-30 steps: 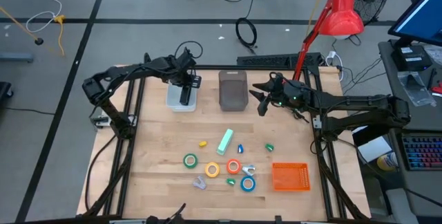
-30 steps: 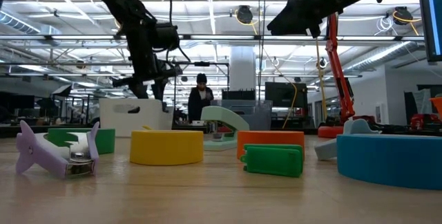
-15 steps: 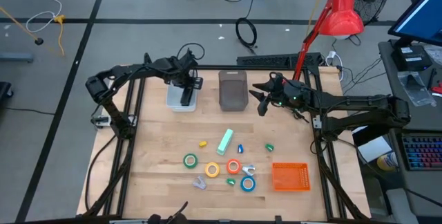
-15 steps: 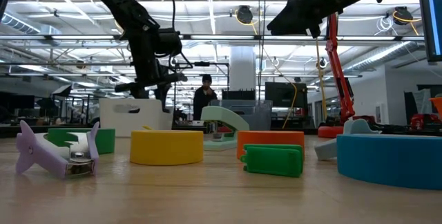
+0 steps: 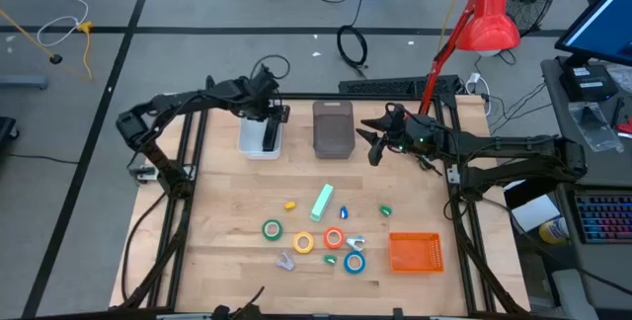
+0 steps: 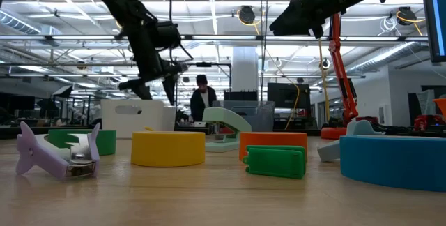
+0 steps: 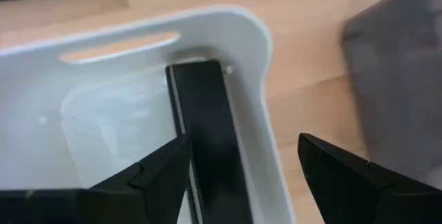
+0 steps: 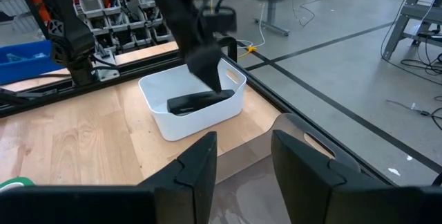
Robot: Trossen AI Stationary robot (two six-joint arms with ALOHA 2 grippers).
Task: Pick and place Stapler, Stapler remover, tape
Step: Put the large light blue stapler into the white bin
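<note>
A black stapler [image 7: 204, 134] lies inside the white bin [image 5: 247, 144] at the table's far side, one end against the bin's wall. My left gripper [image 7: 242, 162] hangs open just above it, clear of it in the right wrist view, where the stapler [image 8: 197, 101] lies flat in the bin. My right gripper [image 5: 375, 144] waits open beside the grey bin [image 5: 334, 127]. Nearer lie a mint stapler [image 5: 323, 201], a lilac staple remover [image 5: 285, 261], and the green [image 5: 272, 228], yellow [image 5: 303, 243], orange-red [image 5: 334, 238] and blue [image 5: 355, 262] tape rolls.
An orange tray [image 5: 415, 252] sits near the table's right front. Small yellow [image 5: 290, 204], blue [image 5: 344, 212] and green [image 5: 385, 210] pieces lie among the rolls. A red lamp [image 5: 489, 19] stands past the far right corner. A person [image 6: 202, 97] stands in the room behind.
My left gripper has risen a little over the white bin and shifted slightly toward the far edge. The black stapler has stayed in the bin.
</note>
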